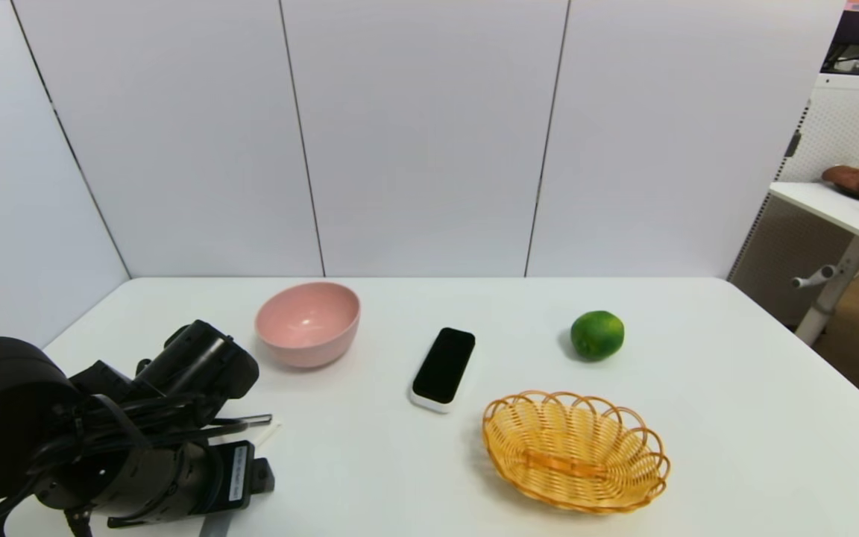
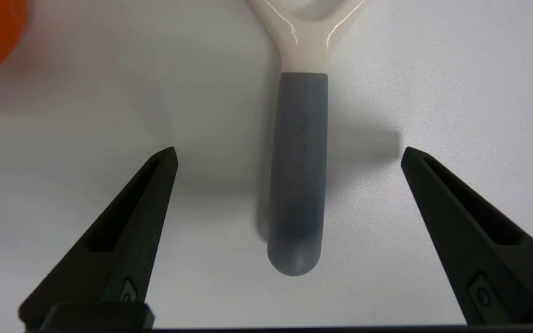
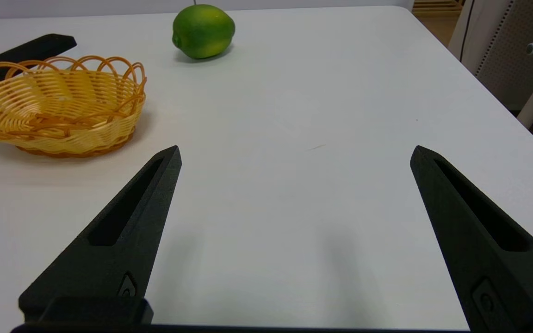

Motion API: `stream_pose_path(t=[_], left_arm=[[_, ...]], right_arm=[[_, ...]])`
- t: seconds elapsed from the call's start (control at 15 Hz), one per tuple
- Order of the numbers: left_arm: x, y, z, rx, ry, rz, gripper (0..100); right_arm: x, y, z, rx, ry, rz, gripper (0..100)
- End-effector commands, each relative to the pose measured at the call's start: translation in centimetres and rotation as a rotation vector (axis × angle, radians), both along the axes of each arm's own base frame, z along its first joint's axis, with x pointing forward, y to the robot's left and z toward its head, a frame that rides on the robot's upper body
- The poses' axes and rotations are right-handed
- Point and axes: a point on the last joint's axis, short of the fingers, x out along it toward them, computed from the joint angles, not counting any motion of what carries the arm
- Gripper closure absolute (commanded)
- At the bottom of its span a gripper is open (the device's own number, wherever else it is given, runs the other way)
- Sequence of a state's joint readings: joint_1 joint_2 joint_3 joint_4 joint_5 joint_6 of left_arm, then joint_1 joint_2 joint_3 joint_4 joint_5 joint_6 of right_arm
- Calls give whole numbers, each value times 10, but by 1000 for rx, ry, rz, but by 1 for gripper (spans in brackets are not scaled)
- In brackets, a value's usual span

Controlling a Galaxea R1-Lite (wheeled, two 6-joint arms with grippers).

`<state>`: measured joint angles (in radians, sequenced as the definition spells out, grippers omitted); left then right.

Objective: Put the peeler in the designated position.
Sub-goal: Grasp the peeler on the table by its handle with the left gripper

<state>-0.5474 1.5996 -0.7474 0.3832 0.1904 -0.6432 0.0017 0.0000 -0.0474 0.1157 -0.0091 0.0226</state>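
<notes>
The peeler (image 2: 298, 175) lies flat on the white table, its grey handle towards the camera and its white fork running out of the left wrist view. My left gripper (image 2: 287, 152) is open just above it, one finger on each side of the handle, neither touching. In the head view my left arm (image 1: 139, 432) covers the peeler at the near left, and only a white tip (image 1: 268, 432) and part of the grey handle show. My right gripper (image 3: 294, 152) hangs open over bare table and holds nothing. No mark on the tabletop shows the designated position.
A pink bowl (image 1: 308, 323) stands just beyond the left arm. A black device (image 1: 444, 368) lies mid-table, a green lime (image 1: 597, 335) farther right, and a yellow wicker basket (image 1: 575, 452) sits near the front. The table's right edge (image 1: 810, 358) drops off.
</notes>
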Motion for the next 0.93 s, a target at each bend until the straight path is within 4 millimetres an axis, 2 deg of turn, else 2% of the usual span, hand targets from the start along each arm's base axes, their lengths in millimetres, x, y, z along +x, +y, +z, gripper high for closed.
stream_pose_path(t=[0.07, 0.53, 0.73, 0.8, 0.93], left_arm=[[1, -1, 0, 1, 2, 4, 100], [1, -1, -7, 18, 41, 2, 100], [3, -2, -4, 9, 21, 0, 100], [5, -3, 2, -2, -3, 1, 100], [10, -5, 30, -27, -128, -13, 100]], right_arm=[[0, 0, 0, -1, 2, 1, 0], [0, 0, 0, 2, 2, 0, 0], [0, 0, 0, -1, 2, 1, 0], [0, 0, 0, -1, 2, 0, 0], [0, 0, 0, -1, 2, 1, 0]])
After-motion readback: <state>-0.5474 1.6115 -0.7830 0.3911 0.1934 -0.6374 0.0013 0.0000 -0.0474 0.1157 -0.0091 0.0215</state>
